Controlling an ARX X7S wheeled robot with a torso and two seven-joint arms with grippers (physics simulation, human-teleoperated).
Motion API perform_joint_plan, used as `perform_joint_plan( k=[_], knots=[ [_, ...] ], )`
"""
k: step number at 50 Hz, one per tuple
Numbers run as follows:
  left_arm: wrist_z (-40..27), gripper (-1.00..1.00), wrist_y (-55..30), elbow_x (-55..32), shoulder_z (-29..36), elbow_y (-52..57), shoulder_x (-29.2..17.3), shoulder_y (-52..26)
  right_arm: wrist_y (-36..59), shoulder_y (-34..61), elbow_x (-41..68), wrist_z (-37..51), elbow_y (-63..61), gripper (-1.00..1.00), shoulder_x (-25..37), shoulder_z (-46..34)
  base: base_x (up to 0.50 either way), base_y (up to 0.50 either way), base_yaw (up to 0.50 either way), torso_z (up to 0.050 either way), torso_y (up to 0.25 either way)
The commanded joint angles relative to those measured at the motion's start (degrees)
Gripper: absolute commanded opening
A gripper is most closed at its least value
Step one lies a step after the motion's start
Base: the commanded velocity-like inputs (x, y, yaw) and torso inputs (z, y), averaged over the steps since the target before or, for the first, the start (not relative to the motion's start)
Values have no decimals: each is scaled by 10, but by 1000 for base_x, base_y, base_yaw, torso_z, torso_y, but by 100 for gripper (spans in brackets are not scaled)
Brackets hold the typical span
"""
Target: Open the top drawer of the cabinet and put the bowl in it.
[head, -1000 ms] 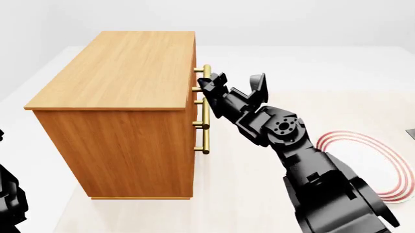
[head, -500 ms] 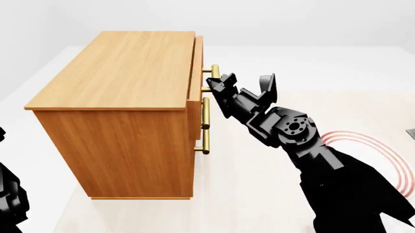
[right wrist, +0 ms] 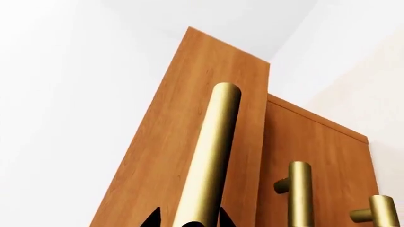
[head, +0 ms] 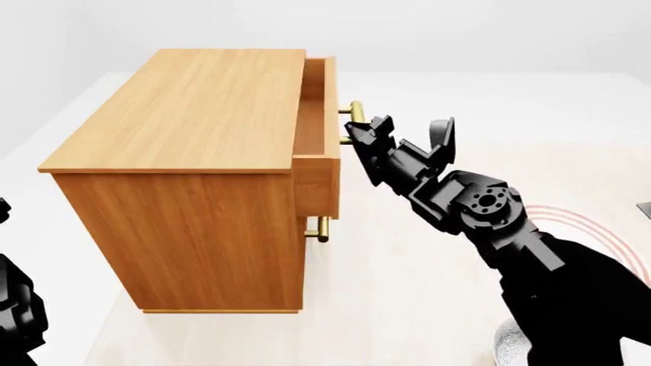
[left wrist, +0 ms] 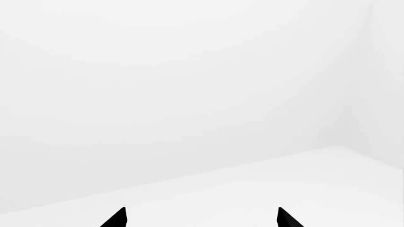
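The wooden cabinet [head: 194, 107] stands at the left of the head view. Its top drawer [head: 317, 179] is slid partly out, with the inside in shadow. My right gripper [head: 367, 141] is shut on the drawer's brass handle [head: 355, 114]. In the right wrist view the handle [right wrist: 211, 156] runs between the gripper's [right wrist: 189, 220] two black tips, against the drawer front [right wrist: 177, 142]. A speckled patch of the bowl [head: 505, 345] shows at the bottom edge, mostly hidden by my right arm. My left gripper [left wrist: 200, 218] is open with nothing between its tips, facing a white wall.
A lower drawer's brass handle [head: 322, 226] sticks out below the open drawer, and two lower handles [right wrist: 300, 194] show in the right wrist view. Red rings of a plate [head: 585, 223] peek out behind my right arm. My left arm [head: 15, 313] hangs at the lower left.
The top drawer has slid out of the cabinet, toward the right. My right gripper moved with it, still on the handle. My right arm now covers more of the plate.
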Motion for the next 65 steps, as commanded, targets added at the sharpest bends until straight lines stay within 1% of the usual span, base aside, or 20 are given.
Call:
perform_joint_plan(
  k=[1, 20, 34, 65],
  knots=[
    [0, 100, 0, 1, 1, 0, 1, -1, -27, 8, 18, 11, -4, -100, 47, 60, 11, 0, 0, 0, 0],
    [1, 100, 2, 0, 2, 0, 2, -2, -58, -8, 22, 33, -66, -100, 96, 77, 1, 0, 0, 0, 1],
    [2, 100, 2, 0, 3, 0, 3, -3, -72, -13, 20, 43, -88, -100, 116, 84, 3, 0, 0, 0, 1],
    [1, 100, 3, 2, 7, 0, 5, -6, -79, -17, 19, 46, -96, -100, 119, 92, 3, 0, 0, 0, 1]
  ],
)
